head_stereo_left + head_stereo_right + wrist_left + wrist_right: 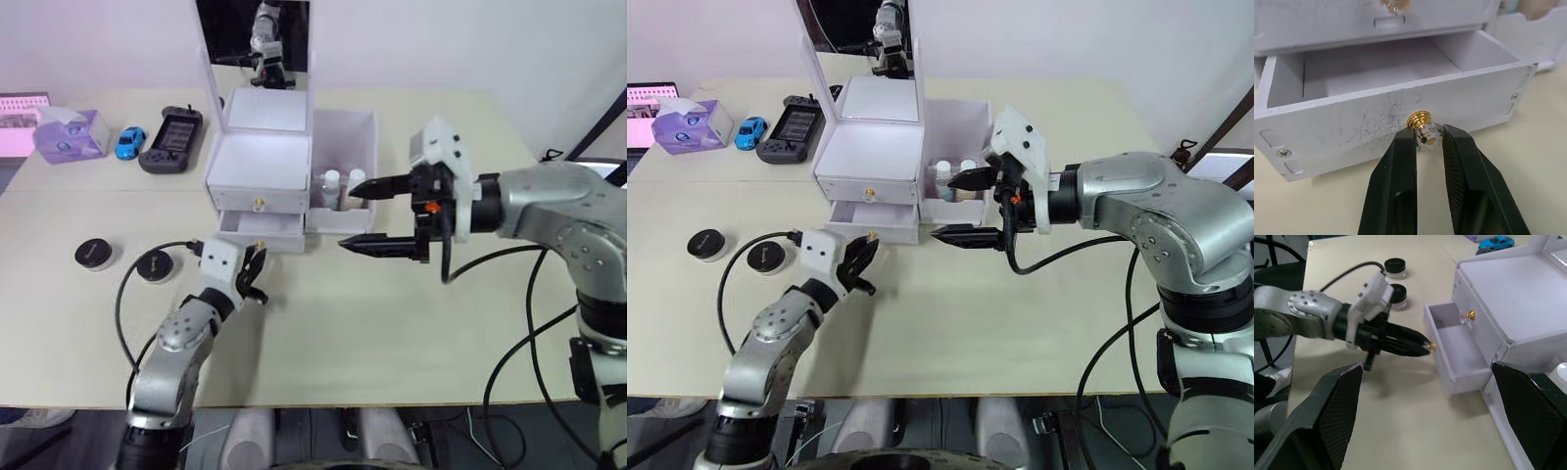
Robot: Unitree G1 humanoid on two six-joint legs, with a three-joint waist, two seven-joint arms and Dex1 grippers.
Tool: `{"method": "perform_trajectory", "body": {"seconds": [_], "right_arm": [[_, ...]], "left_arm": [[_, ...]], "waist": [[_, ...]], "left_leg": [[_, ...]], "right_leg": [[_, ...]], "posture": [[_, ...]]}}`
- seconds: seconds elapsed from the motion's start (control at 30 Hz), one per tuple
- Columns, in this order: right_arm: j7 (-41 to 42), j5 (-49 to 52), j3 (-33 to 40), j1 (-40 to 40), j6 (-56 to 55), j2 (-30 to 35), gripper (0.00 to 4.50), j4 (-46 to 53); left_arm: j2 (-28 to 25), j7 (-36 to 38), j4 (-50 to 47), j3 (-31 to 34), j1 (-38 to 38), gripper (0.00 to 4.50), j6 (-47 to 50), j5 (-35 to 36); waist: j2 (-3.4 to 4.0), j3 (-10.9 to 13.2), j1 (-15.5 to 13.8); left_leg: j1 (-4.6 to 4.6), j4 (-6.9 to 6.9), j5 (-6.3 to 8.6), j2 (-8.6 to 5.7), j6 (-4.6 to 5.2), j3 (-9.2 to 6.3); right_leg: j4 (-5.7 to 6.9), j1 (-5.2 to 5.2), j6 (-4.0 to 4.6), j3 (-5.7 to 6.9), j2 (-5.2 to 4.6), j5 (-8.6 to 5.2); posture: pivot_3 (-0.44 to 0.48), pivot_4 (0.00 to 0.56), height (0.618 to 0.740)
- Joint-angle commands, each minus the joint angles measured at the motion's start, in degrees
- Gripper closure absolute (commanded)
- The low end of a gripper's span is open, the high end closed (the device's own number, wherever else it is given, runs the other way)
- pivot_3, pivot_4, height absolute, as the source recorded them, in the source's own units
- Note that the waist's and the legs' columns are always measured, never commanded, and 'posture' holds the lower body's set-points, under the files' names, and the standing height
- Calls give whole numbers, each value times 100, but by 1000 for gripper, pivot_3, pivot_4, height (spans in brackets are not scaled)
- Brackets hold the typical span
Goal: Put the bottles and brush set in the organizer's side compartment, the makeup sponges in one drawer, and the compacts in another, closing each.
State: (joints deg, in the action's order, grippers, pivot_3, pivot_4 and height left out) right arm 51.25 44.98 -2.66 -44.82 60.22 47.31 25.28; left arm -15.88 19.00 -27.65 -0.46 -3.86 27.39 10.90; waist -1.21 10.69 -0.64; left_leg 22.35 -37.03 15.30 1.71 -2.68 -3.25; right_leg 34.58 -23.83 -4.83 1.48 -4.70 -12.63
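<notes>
Left wrist view: left gripper (1429, 142) jaws pinch drawer knob (1422, 131)

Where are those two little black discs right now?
Both compacts sit side by side on the table, on the robot's left, beside the left arm and left of the organizer with its open lower drawer.

Organizer (260, 162) showing white throughout; lower drawer front (1376, 129) carrying fine dark scuff marks around a gold knob (1420, 120). Left claw (1429, 142) showing black fingers (1400, 166) closed on that knob; right claw (384, 215) black too, on a silver-grey arm. Compacts (93, 254) left of the organizer showing black with pale rims. Counter (392, 323) reading pale beige. Behind the organizer's left side: purple tissue box (71, 134), blue toy car (129, 142), dark grey game controller (173, 139).
</notes>
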Motion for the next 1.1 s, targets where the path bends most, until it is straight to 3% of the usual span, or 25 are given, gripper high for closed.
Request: {"method": "perform_trajectory", "body": {"seconds": [0.03, 0.3, 0.83, 1.1], "right_arm": [[88, -81, 104, -28, -200, 72, 0, -11], [284, -355, -145, -67, -527, -47, 0, -273], [373, -613, -180, -83, -679, -42, 0, -367], [484, -843, -181, -3, -894, 68, 0, -477]], "left_arm": [[-209, 181, -476, 236, -365, 4270, 79, 212], [-384, 169, -1204, 295, -1258, 4270, 210, 365], [-260, 100, -976, 167, -1165, 4270, 107, 386], [-225, 391, -1255, 641, -1632, 359, -393, 874]], "waist": [[1, 0, 7], [5, 0, 7], [8, 0, -2], [8, 0, 2]], "left_leg": [[0, 1, 0, 1, 0, 0], [3, 1, 0, 4, 0, 2], [4, 1, 0, 4, 0, 2], [5, 1, 0, 4, 0, 2]], "right_leg": [[-1, -1, 0, 0, 0, 0], [-7, -5, 3, 2, 1, 2], [-9, -5, 6, 5, 2, 4], [-9, -7, 6, 5, 2, 4]], "posture": [[0, 150, 740], [0, 150, 740], [0, 150, 740], [0, 150, 740]]}}
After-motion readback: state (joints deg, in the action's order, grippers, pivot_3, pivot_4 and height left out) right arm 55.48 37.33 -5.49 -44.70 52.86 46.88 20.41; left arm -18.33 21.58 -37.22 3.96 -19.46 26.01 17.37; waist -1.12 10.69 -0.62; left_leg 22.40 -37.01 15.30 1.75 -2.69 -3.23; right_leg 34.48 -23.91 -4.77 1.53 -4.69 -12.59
